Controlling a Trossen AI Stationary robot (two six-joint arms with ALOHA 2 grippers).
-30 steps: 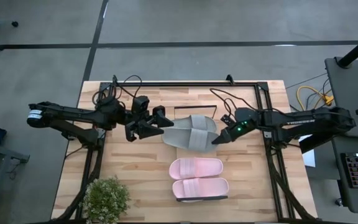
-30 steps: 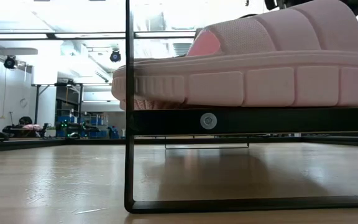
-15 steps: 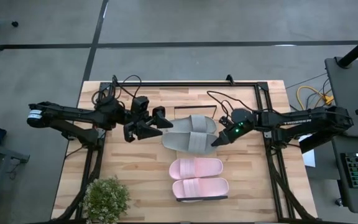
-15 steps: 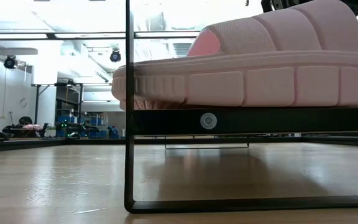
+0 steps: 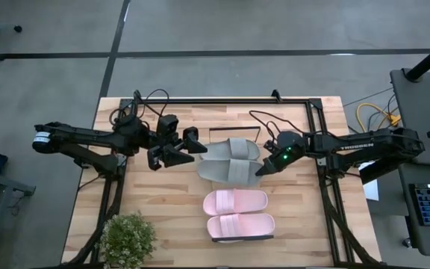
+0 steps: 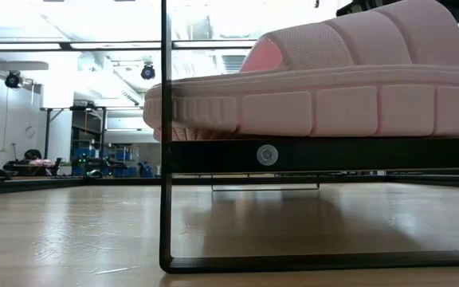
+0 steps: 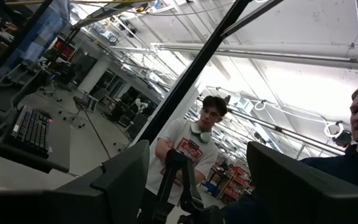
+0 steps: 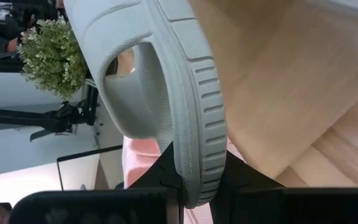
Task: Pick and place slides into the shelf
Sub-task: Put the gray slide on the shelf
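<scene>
I have the right gripper pinched shut on the sole edge of one grey slide, at its end nearest that arm; gripping the rim keeps the strap clear. The other grey slide lies just beyond that one, not touching it. The left gripper hangs at that pair's far end with its fingers spread wide and holding nothing, idle. The pink slides already sit side by side on the shelf, near my right gripper's other side, so the grey pair is what remains. A potted plant stands well apart.
</scene>
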